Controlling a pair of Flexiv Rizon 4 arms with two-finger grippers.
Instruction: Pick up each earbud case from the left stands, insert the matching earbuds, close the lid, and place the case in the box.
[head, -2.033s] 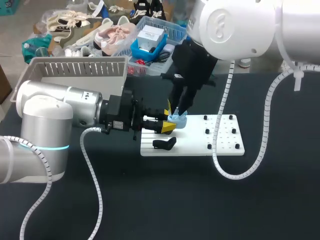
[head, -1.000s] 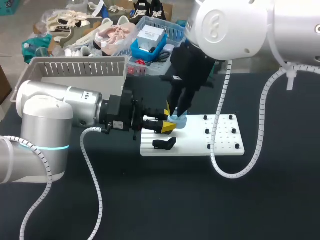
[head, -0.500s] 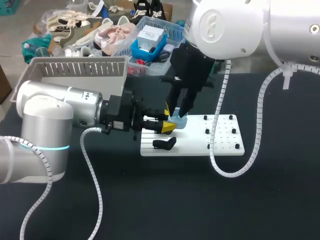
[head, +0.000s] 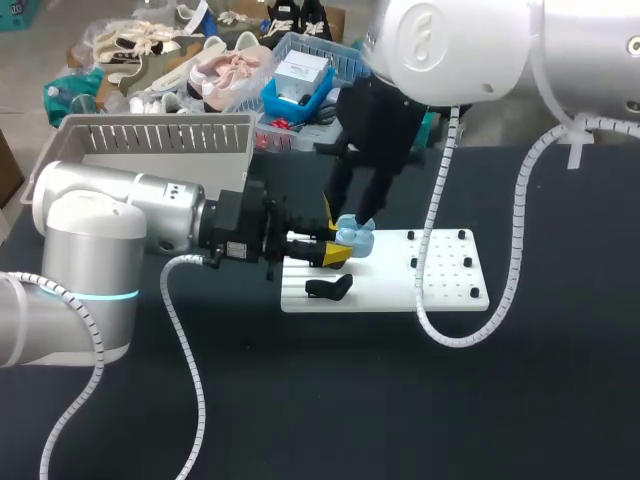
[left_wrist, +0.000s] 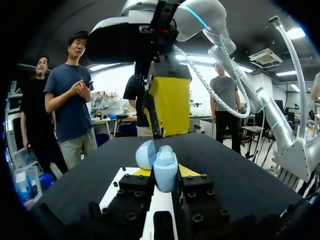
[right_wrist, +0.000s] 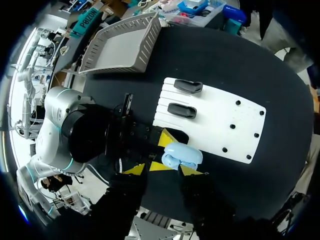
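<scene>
My left gripper (head: 338, 250) is shut on a light blue earbud case (head: 354, 234), held level over the left end of the white stand board (head: 440, 288). In the left wrist view the case (left_wrist: 165, 167) sits between my own yellow tips, and its lid looks open to one side. My right gripper (head: 350, 213) is still at the case, just starting to open. From the right wrist, the case (right_wrist: 182, 154) lies ahead of my right gripper (right_wrist: 164, 170), whose fingers stand partly open.
Two black stands (right_wrist: 188, 86) (right_wrist: 181, 110) sit on the left part of the white board (right_wrist: 235, 125), with several small black pegs (head: 440, 265) on its right part. A grey slatted box (head: 160, 140) stands at the back left.
My right gripper has opened slightly at the blue case. The left arm and the case have stayed put.
</scene>
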